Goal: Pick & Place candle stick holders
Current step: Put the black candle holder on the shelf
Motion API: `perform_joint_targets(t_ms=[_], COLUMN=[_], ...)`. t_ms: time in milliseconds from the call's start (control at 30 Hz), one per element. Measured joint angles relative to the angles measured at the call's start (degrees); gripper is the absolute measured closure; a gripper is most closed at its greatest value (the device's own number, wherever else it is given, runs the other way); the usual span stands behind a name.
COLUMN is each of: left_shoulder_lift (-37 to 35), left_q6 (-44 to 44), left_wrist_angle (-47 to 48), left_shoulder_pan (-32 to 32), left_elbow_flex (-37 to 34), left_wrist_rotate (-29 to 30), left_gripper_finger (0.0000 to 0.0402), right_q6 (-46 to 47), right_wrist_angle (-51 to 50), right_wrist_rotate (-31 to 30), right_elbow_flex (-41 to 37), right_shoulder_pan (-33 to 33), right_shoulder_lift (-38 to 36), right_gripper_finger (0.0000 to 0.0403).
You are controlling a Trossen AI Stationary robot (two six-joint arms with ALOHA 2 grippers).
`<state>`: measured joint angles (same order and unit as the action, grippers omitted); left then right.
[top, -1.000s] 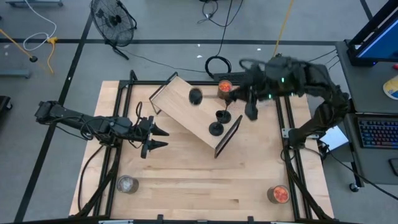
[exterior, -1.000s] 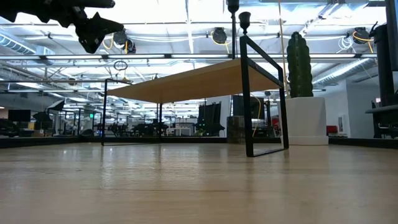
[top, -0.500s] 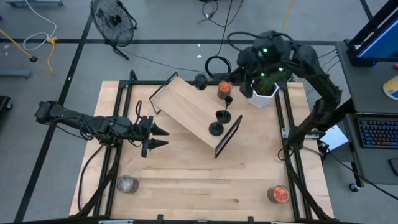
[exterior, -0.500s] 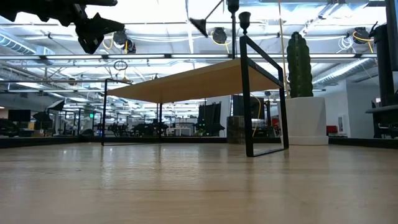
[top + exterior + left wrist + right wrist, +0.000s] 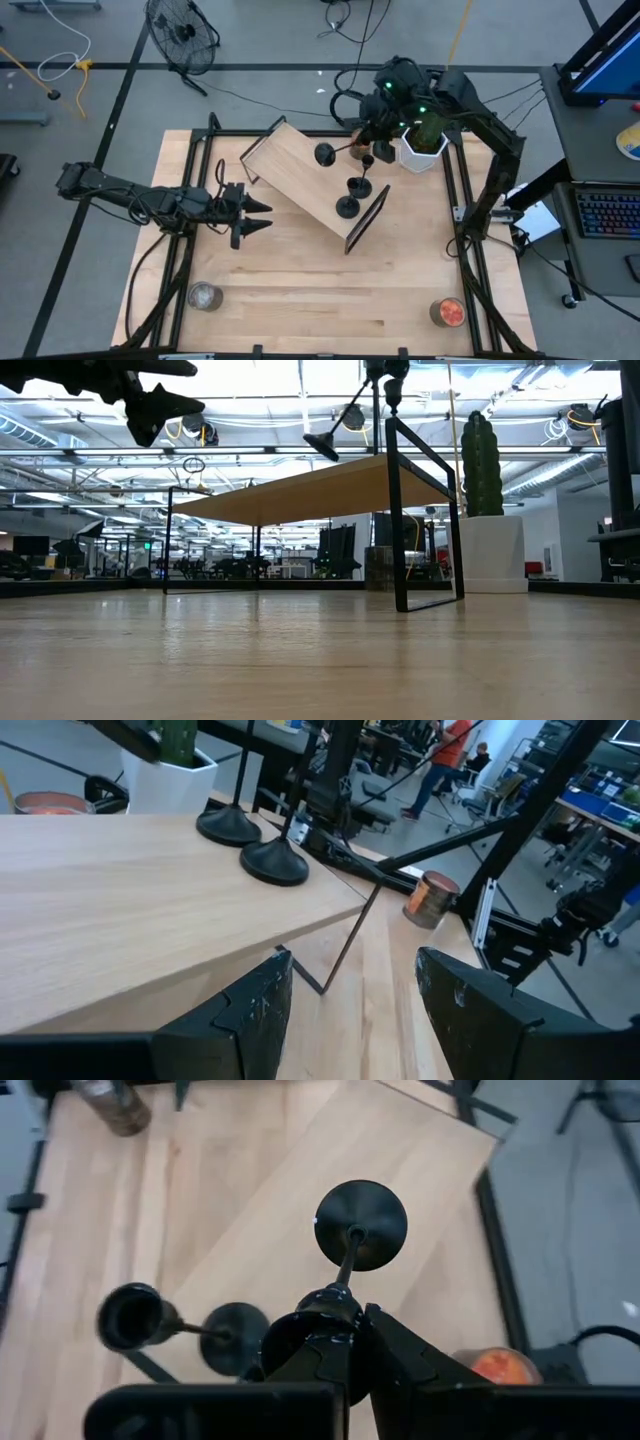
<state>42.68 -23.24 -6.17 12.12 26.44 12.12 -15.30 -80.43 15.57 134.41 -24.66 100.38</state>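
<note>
One candle stick holder [image 5: 358,1240] clamped between right fingers [image 5: 400,1348]

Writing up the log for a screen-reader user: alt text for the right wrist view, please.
The right gripper is shut on a black candle stick holder by its cup, round base pointing out over the raised wooden shelf. Another holder shows beside it, and an orange-filled jar sits near the shelf.

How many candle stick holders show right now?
3. Two holders stand on the raised shelf, at and; the third hangs tilted in the right gripper over the shelf. More may be hidden.
</note>
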Motion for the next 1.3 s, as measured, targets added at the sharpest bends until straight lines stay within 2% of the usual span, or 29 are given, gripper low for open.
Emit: perform_joint_targets(t_ms=[633,800,1300], left_shoulder_lift=[0.00,0.02,0.02], left_q6=[0.22,0.19,0.71], left_wrist_angle=[-0.13,-0.15,-1.10], left_shoulder_pan=[-0.09,-0.09,-0.09], left_elbow_flex=[0.00,0.00,0.00], left_wrist_rotate=[2.03,2.03,2.01], left_gripper_finger=[0.0181,0.0181,0.0181], right_q6=[-0.68,-2.34,-3.47], right_wrist_angle=[-3.23,-3.03,-1.55], right_wrist_rotate=[0.98,-0.84,-0.50], right_elbow_flex=[-0.01,-1.80,-3.02], right_shoulder_pan=[2.66,2.64,2.99], right_shoulder_lift=[1.13,0.96,1.03], right_gripper_finger=[0.0396,0.0396,0.0396])
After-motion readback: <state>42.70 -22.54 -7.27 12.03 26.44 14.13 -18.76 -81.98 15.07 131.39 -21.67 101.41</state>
